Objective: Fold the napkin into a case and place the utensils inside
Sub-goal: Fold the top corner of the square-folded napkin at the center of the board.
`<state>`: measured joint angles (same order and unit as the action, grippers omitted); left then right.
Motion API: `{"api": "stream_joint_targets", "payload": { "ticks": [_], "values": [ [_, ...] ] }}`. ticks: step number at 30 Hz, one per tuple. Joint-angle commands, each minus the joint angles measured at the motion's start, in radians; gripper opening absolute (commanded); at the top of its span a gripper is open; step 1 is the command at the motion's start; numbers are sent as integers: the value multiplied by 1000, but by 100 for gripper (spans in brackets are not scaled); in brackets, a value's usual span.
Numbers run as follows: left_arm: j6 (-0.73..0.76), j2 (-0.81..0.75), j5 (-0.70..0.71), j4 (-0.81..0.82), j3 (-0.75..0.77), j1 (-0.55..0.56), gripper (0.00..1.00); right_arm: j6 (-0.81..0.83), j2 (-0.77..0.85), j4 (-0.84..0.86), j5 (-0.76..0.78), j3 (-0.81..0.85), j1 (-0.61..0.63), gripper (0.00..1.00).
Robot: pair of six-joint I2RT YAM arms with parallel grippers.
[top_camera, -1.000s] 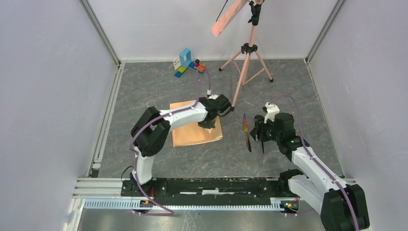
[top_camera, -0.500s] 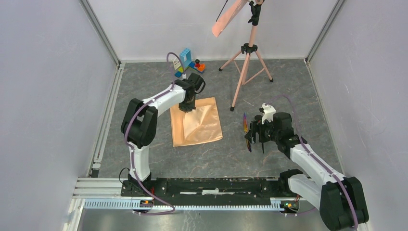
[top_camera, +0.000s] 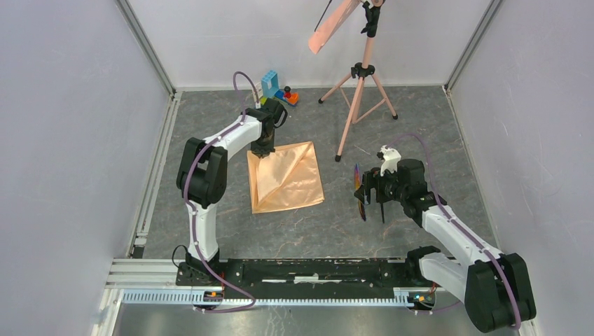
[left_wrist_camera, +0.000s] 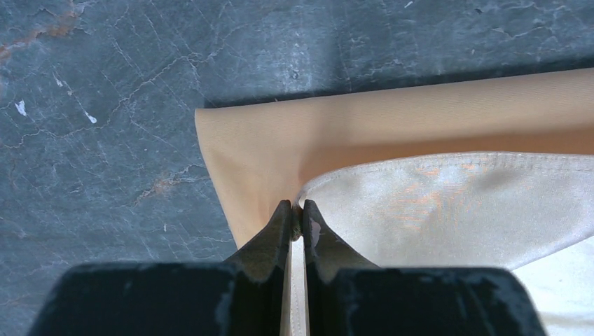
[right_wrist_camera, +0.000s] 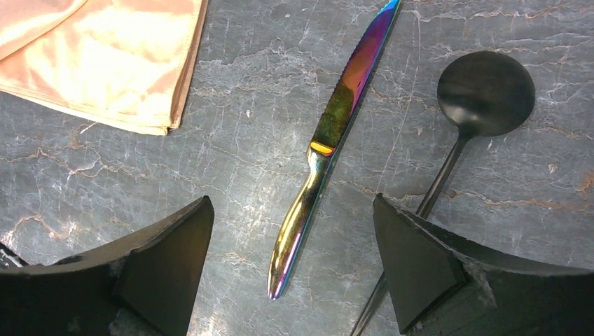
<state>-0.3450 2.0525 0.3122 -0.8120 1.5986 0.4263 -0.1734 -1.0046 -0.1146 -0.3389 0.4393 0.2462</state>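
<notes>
Now | left pincer [left_wrist_camera: 296, 213] pinching napkin [left_wrist_camera: 420, 203] corner | right pincer [right_wrist_camera: 291, 203] wide over knife [right_wrist_camera: 343, 105], beside spoon [right_wrist_camera: 485, 93]

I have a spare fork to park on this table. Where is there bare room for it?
Bare marble lies between the napkin and the arm bases, and right of the tripod toward the wall. Crowded: the toy blocks by the left gripper, and the knife and spoon under the open right gripper.
</notes>
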Motion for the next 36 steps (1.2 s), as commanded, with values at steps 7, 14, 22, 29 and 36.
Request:
{"api": "stream_joint_targets", "payload": {
  "ticks": [7, 14, 22, 29, 36],
  "values": [
    [34, 14, 3, 9, 20, -43, 7, 17, -17, 37, -2, 36, -4, 92],
    [37, 23, -5, 16, 26, -65, 9, 10, -34, 45, -20, 44, -3, 94],
    [40, 27, -8, 16, 36, -81, 11, 0, -40, 57, -26, 44, 2, 96],
    [39, 39, -14, 16, 49, -83, 12, -9, -48, 75, -32, 32, 13, 96],
    [43, 49, -9, 14, 65, -87, 13, -12, -62, 87, -30, 31, 25, 96]
  ]
}}
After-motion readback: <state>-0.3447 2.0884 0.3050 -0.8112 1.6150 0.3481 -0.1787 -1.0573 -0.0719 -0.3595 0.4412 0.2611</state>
